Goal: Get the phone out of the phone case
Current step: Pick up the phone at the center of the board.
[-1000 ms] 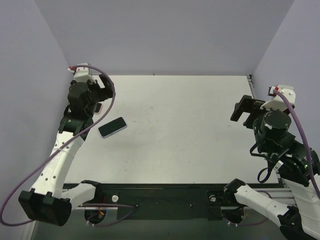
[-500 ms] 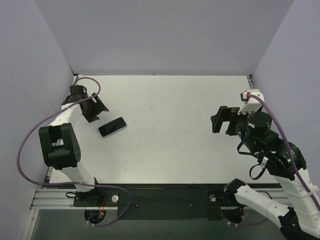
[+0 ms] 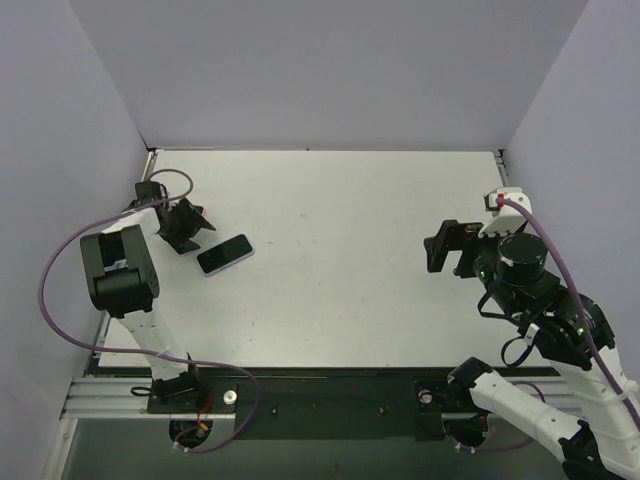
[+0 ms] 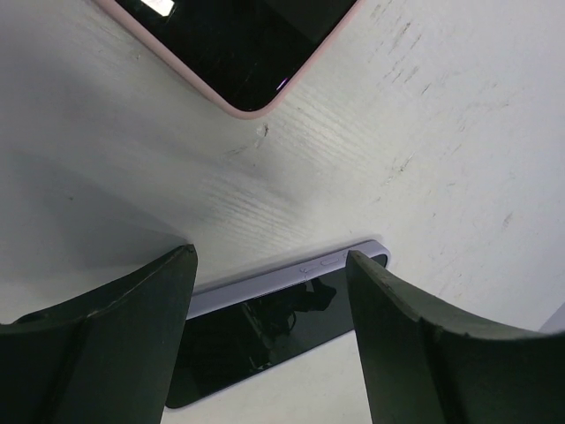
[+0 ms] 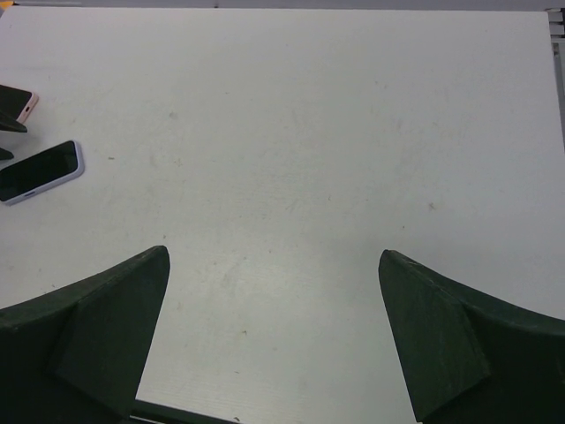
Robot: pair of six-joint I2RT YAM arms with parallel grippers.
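Phone and pink-rimmed phone case lie apart on the white table, at its left side, dark faces up. The phone, edged in pale lavender, rests flat just beside the left gripper, on its near-right side in the overhead view. The wrist camera frames the phone in the gap between the two dark fingers, on the tabletop beyond their tips and touching neither. The case sits just past it, one rounded corner showing; whether anything fills the case cannot be told. The left gripper's fingers stand spread with nothing between them. Across the table, the right gripper hangs above bare surface on the right side, fingers parted wide and empty, well apart from both phone and case.
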